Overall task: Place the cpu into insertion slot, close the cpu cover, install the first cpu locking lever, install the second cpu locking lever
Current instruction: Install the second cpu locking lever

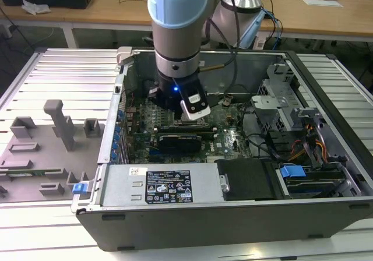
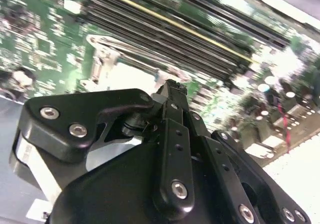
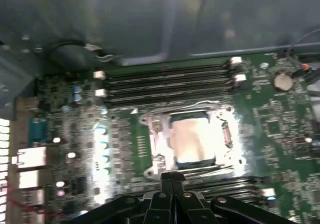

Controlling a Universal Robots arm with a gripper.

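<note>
Nearest, saw black metal jaws pressed tip to tip, gripping nothing, in both wrist views. Found them lowered inside the open grey metal computer case (image 1: 233,214), just above the green circuit board (image 3: 270,129).

Spotted the cpu, a small flat square chip with a pale silvery-beige top (image 3: 192,143), just beyond the jaw tips, lying level in its socket. Counted that first step as done.

Made out the cpu cover, a thin silvery metal frame plate (image 3: 156,139), around the chip and seemingly folded down flat; judged it closed or nearly so, though glare left doubt.

Noticed a thin silvery wire lever (image 3: 210,169) right beside the jaw tips, along the socket's near edge. Could not tell whether latched. Reckoned the levers as the work remaining.
</note>
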